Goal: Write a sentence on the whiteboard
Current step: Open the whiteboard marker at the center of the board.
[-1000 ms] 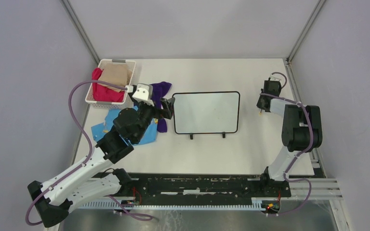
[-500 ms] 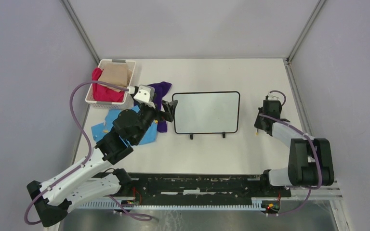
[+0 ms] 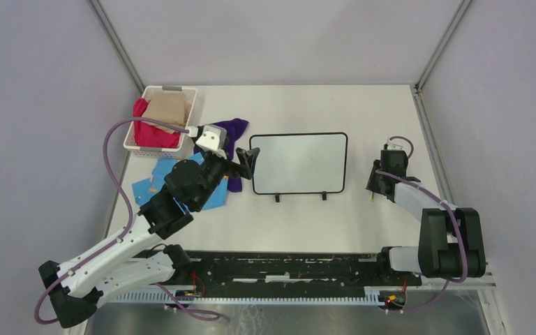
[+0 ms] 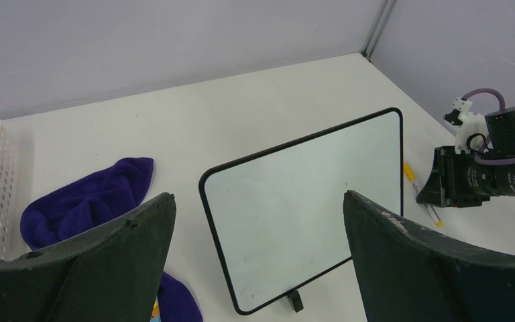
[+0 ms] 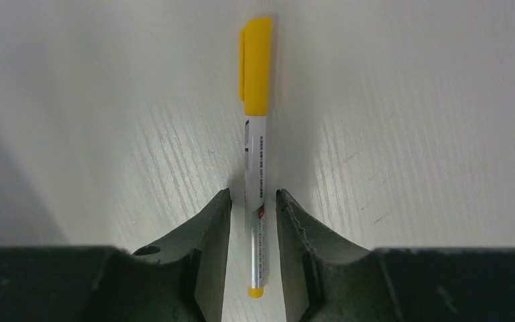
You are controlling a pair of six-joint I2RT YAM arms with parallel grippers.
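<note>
Right gripper (image 5: pixel 253 194) straddles capped yellow marker (image 5: pixel 255 121) lying on table (image 5: pixel 409 134), jaws narrowly parted, not pinching: off-centre closing may roll it away; left gripper (image 4: pixel 258 196) gapes wide before whiteboard (image 4: pixel 308 188).

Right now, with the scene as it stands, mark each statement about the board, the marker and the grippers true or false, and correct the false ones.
1. Nothing is written on the whiteboard. True.
2. The marker has its cap off. False: its yellow cap is on.
3. The marker lies on the table left of the whiteboard. False: it lies to the right, between the fingers of the right gripper.
4. The left gripper is open wide. True.
5. The white basket is empty. False: it holds red and tan cloths.
</note>
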